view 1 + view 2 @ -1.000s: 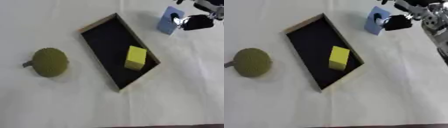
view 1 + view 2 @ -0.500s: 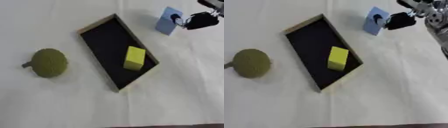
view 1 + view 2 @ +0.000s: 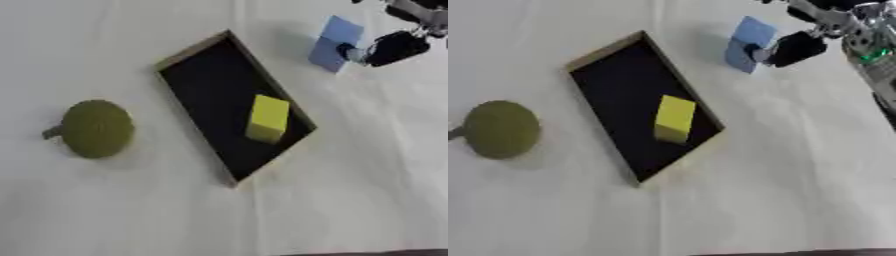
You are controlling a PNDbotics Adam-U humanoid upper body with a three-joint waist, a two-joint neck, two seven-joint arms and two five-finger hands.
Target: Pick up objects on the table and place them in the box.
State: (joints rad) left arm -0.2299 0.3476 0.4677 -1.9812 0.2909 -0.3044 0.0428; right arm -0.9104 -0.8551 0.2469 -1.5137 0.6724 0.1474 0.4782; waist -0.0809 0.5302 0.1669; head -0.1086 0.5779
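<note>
A black shallow box (image 3: 208, 95) with a tan rim lies askew in the middle of the white table. A yellow block (image 3: 267, 119) rests inside it, near its lower right end. At the upper right a blue block (image 3: 331, 41) stands tilted, just beyond the box's far right side. My right hand (image 3: 396, 48) comes in from the upper right corner and touches the blue block, with a dark fingertip on its near face. An olive-green round object (image 3: 96, 128) with a short stub lies on the table to the left of the box. My left hand shows in neither view.
A white cloth (image 3: 350, 190) covers the whole table. My right forearm (image 3: 870, 47) runs down the right edge of the right eye view. A dark strip shows at the table's near edge (image 3: 385, 252), bottom right.
The right hand stays at the blue block, which has hardly shifted. The box, yellow block and olive object lie where they were.
</note>
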